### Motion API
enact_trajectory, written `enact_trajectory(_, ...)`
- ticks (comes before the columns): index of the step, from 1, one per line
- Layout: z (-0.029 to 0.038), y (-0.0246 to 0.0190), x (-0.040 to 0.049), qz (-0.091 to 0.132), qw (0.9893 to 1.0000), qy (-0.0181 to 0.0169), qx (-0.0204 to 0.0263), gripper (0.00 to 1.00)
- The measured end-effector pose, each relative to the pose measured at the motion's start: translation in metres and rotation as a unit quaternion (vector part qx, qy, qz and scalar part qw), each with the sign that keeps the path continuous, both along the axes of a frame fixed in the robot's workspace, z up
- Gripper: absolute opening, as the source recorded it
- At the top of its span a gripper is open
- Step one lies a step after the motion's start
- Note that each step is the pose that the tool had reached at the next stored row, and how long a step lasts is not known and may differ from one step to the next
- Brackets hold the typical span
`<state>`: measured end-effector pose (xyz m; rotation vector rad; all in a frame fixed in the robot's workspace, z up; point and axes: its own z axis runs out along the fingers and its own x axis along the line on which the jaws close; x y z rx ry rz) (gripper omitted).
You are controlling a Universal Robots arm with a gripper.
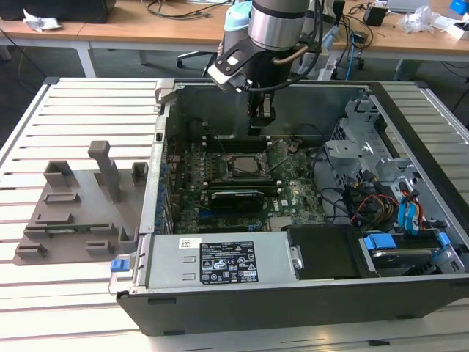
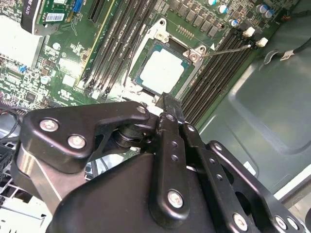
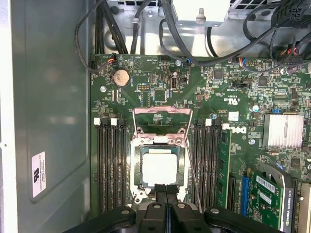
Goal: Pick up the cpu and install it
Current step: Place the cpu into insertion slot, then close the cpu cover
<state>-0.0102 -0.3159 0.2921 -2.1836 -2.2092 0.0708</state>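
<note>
Where the white slatted table [image 1: 73,103] runs out to the exterior view's left, a grey holder [image 1: 80,205] with little slots and one tall post sits on it. Just beside the holder, in the middle of the frame, lies a big open computer case [image 1: 293,312]. Along its near side is the grey power supply box [image 1: 220,260] with a white sticker. Behind that box is the green motherboard [image 1: 297,194]. The cpu [image 1: 247,167] lies flat in the socket [image 1: 229,169] near the middle of the board, with its silvery top facing up. In both wrist views the cpu [image 3: 159,167] [image 2: 162,72] sits inside the socket, with long black memory slots [image 3: 111,165] on both sides. The socket's metal lid [image 3: 160,114] is flipped open and its thin wire lever [image 3: 190,170] is loose. The robot arm [image 1: 275,22] comes down from the upper middle of the frame. Its gripper [image 1: 261,126] [image 3: 165,188] [image 2: 170,101] hangs over the board, close to one edge of the cpu. The jaws are pressed together with nothing between them. At the exterior view's right, the case holds grey metal drive cages [image 1: 352,154], blue clips [image 1: 379,242] and a bunch of coloured wires [image 1: 366,202].
</note>
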Motion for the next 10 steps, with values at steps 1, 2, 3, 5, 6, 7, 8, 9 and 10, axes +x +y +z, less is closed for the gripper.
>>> enact_trajectory(1,0.0000,0.0000,0.0000,0.000,1.0000,0.0000,0.0000,0.11)
enact_trajectory(2,0.0001,0.0000,0.0000,0.000,1.0000,0.0000,0.0000,0.11)
enact_trajectory(3,0.0001,0.0000,0.0000,0.000,1.0000,0.0000,-0.0001,0.11)
enact_trajectory(5,0.0002,0.0000,0.0005,0.000,1.0000,0.0000,0.0000,0.11)
enact_trajectory(6,0.0002,0.0000,0.0046,0.000,1.0000,0.0000,-0.0004,0.11)
enact_trajectory(7,0.0002,0.0000,0.0080,0.000,1.0000,0.0000,-0.0007,0.11)
enact_trajectory(8,0.0001,0.0000,0.0136,0.000,1.0000,0.0000,-0.0008,0.11)
enact_trajectory(9,0.0000,0.0002,0.0184,0.000,1.0000,0.0001,-0.0009,0.11)
enact_trajectory(10,0.0000,0.0003,0.0211,0.000,1.0000,0.0000,-0.0011,0.11)
